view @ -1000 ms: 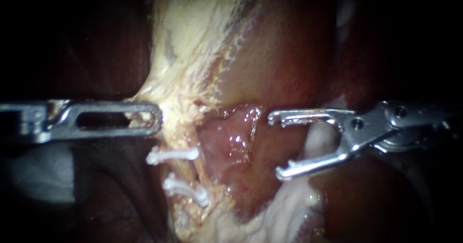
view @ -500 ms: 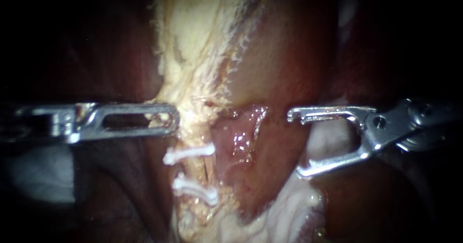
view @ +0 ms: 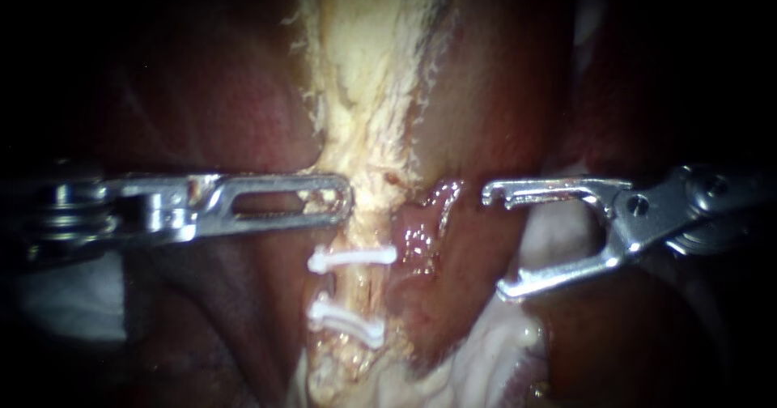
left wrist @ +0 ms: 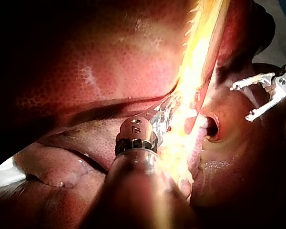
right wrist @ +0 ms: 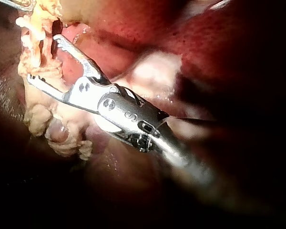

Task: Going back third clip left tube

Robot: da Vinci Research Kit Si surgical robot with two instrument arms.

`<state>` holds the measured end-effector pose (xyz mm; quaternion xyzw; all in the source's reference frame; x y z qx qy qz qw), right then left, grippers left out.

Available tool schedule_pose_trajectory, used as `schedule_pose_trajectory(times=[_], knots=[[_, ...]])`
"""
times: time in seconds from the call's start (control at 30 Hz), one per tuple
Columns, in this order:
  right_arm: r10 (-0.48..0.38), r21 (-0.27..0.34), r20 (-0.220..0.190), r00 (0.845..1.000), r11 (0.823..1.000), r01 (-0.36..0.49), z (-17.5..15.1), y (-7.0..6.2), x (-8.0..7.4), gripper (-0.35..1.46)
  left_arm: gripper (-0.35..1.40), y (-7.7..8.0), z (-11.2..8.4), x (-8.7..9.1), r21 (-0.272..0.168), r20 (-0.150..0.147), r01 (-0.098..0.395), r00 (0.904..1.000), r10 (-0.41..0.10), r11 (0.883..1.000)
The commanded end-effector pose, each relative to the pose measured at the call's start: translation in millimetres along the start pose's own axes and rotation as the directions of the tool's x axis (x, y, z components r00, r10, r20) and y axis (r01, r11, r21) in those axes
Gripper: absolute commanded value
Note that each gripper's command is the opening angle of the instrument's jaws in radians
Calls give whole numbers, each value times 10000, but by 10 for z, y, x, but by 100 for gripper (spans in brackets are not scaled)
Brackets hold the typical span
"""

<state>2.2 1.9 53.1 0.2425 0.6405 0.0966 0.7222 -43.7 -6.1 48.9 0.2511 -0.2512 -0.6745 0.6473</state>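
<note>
A cream-yellow tube [view: 364, 133], edged with whitish frayed fibres, runs between masses of dark red-brown liver [view: 227, 108]. Two clips cross the tube: the upper clip [view: 354, 257] and the lower clip [view: 346, 321], both plain white. Just beside the tube, on the right instrument's side, a patch of tissue [view: 417, 234] is glossy pink with small white glints. Past the clips, near the tube's lower end, fatty tissue [view: 486, 347] is off-white. The left instrument [view: 344, 201] and the right instrument [view: 494, 242] are bright silver-grey metal. In the left wrist view, the liver beside the tube is rosy red with a fine pale net-like mottling, and the tube shows vivid yellow-orange.
</note>
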Motion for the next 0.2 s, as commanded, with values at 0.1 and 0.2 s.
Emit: schedule_pose_trajectory(times=[0.1,0.2], knots=[[12,-10,-4,10000,10000,-12,0,0,2,60,-35,0,0,0,1,-7,0,10000,0,10000],[-53,-12,-17,10000,10000,53,1,-1,4,60,-35,0,-1,0,-22,-27,-2,10000,2,10000]])
